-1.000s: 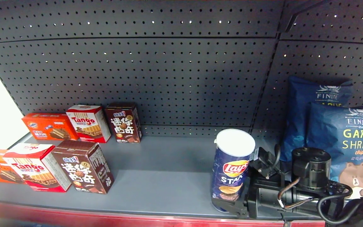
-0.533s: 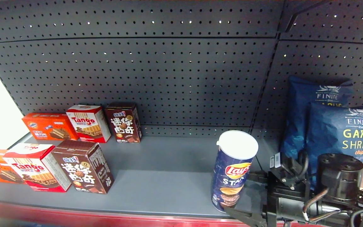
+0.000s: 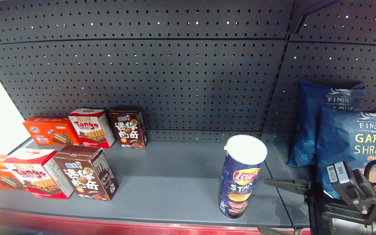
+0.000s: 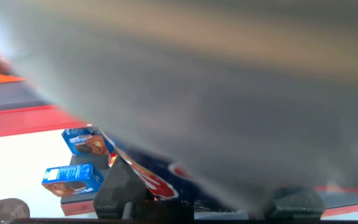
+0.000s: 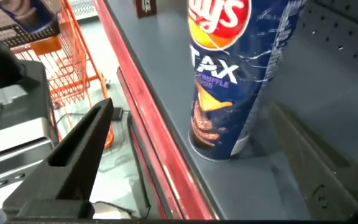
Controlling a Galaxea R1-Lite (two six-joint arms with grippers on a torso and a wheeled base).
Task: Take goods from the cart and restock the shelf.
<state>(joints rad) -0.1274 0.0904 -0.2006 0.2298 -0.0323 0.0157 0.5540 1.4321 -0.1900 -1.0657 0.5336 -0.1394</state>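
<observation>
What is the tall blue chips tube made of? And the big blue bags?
Tall blue chips tube: probably cardboard with glossy print, given its stiff straight wall; white lid looks like matte plastic. Big blue bags: likely thin plastic film, puffy and creased.

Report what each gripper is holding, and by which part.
The right gripper holds nothing: it is open, clear of the chips can standing on the shelf. The left gripper holds a blue item with red print; by which part, it cannot be told.

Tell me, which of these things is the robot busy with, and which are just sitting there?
In the job: chips can, upright on the shelf; open right gripper beside it; orange cart.
Just sitting: snack boxes; blue chip bags.
</observation>
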